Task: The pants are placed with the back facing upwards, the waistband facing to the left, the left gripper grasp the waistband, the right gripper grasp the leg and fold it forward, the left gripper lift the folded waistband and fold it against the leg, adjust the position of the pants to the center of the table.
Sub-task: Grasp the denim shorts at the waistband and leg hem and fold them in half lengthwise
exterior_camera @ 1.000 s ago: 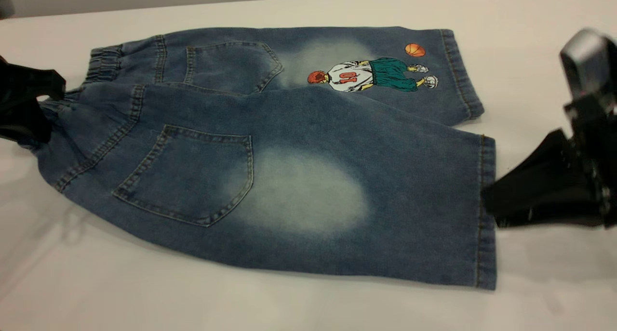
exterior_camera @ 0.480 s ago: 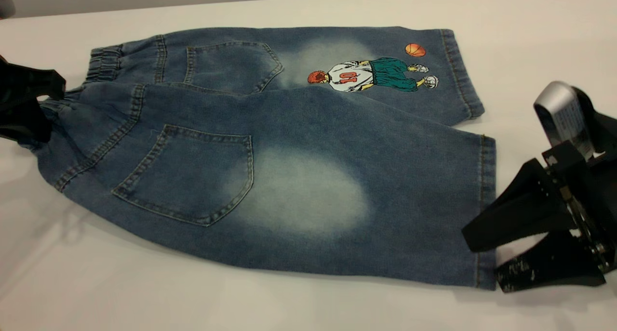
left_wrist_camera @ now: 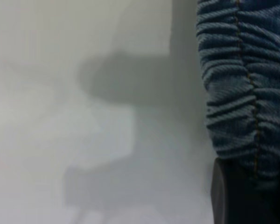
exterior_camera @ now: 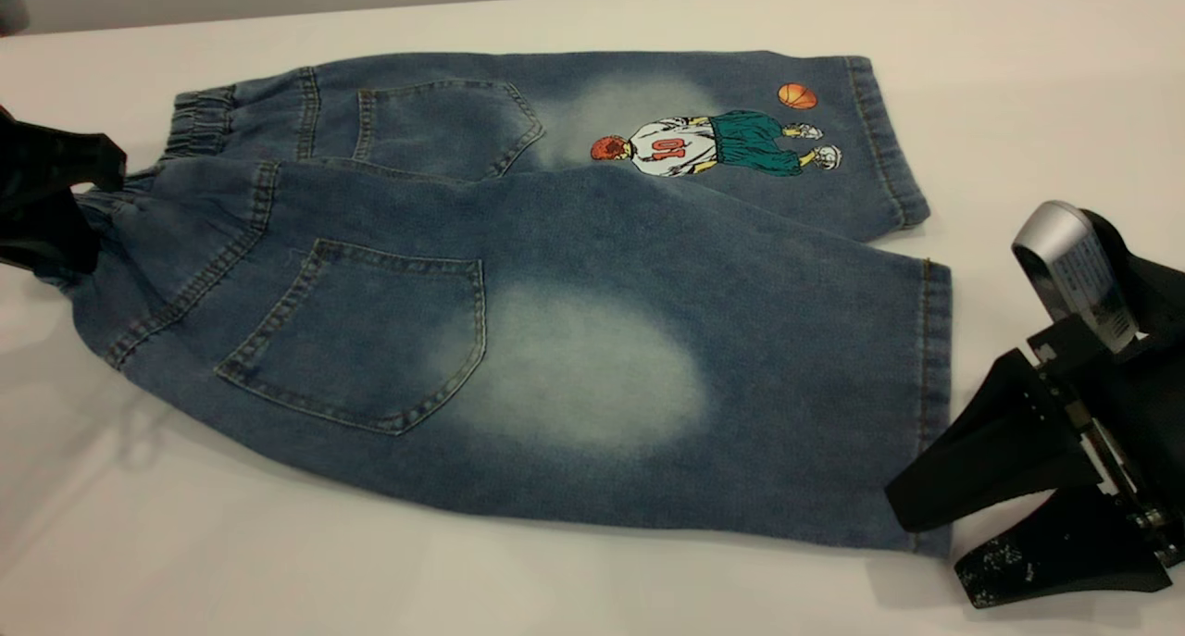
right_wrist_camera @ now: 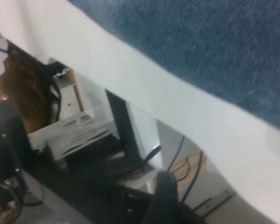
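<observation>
Both tools: left clenching waistband; right, spread, lowered toward leg hem.

A: What can't you make out around the pants?

B: The left pincer is cut by the frame edge and covers the near end of the waistband, so its grip is hidden.

A: And the right pincer?

B: At the leg hem corner, its body runs out of frame. Whether the lower finger lies under the hem is unclear.

A: The bench?

B: Cropped on every side but the far one.
</observation>
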You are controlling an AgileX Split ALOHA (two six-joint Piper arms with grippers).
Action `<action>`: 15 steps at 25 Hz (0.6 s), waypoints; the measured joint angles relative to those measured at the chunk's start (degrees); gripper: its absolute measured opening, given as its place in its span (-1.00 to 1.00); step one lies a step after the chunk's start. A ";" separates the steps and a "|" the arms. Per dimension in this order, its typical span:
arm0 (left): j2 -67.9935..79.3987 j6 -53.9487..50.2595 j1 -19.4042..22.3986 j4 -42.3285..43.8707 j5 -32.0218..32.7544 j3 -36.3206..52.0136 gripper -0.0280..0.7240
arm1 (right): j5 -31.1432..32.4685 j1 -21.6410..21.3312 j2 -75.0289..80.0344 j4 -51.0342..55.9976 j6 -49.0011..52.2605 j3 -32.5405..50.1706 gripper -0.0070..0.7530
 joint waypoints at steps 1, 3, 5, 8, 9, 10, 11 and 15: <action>0.00 0.00 0.00 0.00 0.00 0.00 -0.49 | -0.08 0.00 0.05 0.48 -0.77 0.00 0.45; 0.00 0.00 0.00 0.00 0.00 0.00 -0.49 | -0.58 0.00 0.17 1.37 -2.15 0.00 0.45; 0.00 0.00 0.00 0.00 0.00 0.00 -0.49 | -1.25 0.00 0.17 2.26 -2.91 0.00 0.45; 0.00 0.00 0.00 0.00 0.00 0.00 -0.49 | -2.20 0.00 0.17 2.55 -2.97 0.00 0.45; 0.00 0.00 0.00 0.00 0.00 0.00 -0.49 | -2.31 0.00 0.17 2.55 -3.14 0.00 0.45; 0.00 0.00 0.00 0.00 0.00 0.00 -0.49 | -2.48 0.00 0.17 2.87 -3.67 0.00 0.45; 0.00 0.00 0.00 0.00 0.00 0.00 -0.49 | -2.62 0.00 0.17 3.20 -4.53 0.00 0.45; 0.00 -0.06 0.00 0.00 0.05 0.00 -0.49 | -2.47 0.00 0.17 7.73 -5.55 0.00 0.44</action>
